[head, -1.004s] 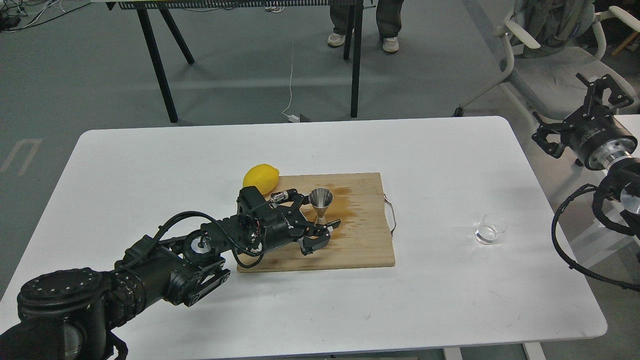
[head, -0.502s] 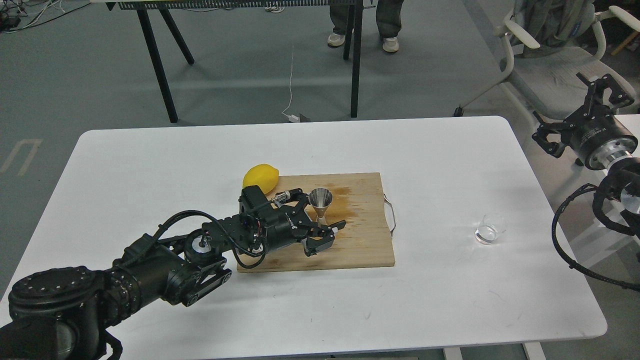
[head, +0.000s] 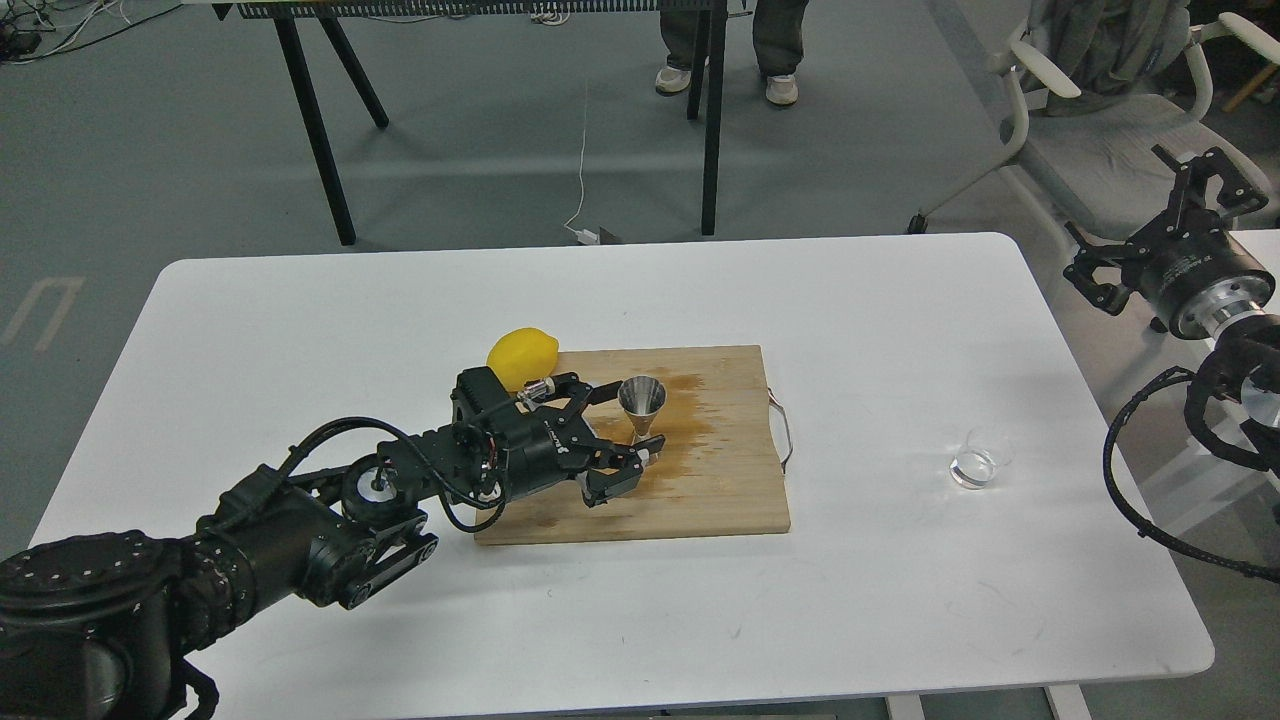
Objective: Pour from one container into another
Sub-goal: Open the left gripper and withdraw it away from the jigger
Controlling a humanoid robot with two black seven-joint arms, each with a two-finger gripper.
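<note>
Steel catches the light at the middle of the wooden cutting board (head: pixel 700 480), where the jigger (head: pixel 641 405) stands upright on a wet stain. Just left of it the left gripper (head: pixel 612 428) hovers with its jaws spread, one finger behind the jigger's rim, the other low by its base, neither clearly touching. Well apart, on the bare counter (head: pixel 300 330) to the right, sits the glass tumbler (head: pixel 976 462), upright, with no arm near it. The right gripper (head: pixel 1160 235) hangs off the counter's far right edge, jaws spread and empty. Judging by this, the steadying or releasing of the jigger is in hand; next, the right arm needs to reach the tumbler, grip it level and carry it over the jigger's mouth. A lemon (head: pixel 522 357) rests at the board's far left corner.
</note>
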